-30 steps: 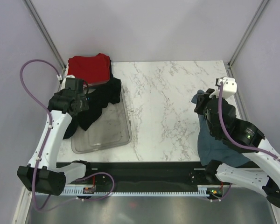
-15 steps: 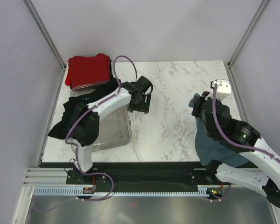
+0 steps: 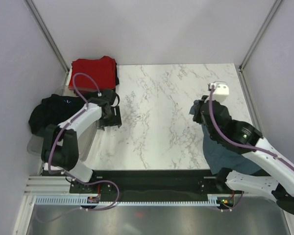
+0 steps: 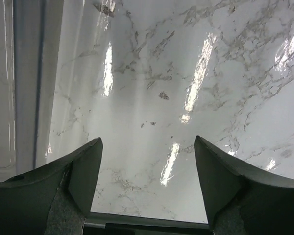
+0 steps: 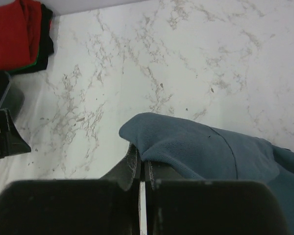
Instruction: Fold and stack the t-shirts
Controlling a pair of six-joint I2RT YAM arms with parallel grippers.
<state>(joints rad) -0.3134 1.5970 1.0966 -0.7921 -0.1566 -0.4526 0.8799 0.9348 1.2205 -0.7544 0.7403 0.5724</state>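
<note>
A bright red t-shirt (image 3: 93,72) lies folded at the table's back left and also shows in the right wrist view (image 5: 12,34). A black t-shirt (image 3: 51,115) lies bunched at the far left over the tray. My left gripper (image 3: 110,116) is open and empty, low over bare marble beside the tray; its jaws stand wide apart (image 4: 147,161). My right gripper (image 3: 198,111) is shut on a fold of the slate blue-grey t-shirt (image 5: 196,152), jaws pressed together (image 5: 141,161). The rest of that shirt (image 3: 225,154) hangs down towards the front right edge.
A clear grey plastic tray (image 3: 38,147) sits at the left table edge, partly overhanging it; its wall shows in the left wrist view (image 4: 19,98). A dark layer (image 5: 48,41) lies under the red shirt. Metal frame posts stand at the back corners.
My left arm has swung back from the table's middle to the left, and the black shirt and tray have shifted left. My right gripper has moved left with the blue-grey shirt.
</note>
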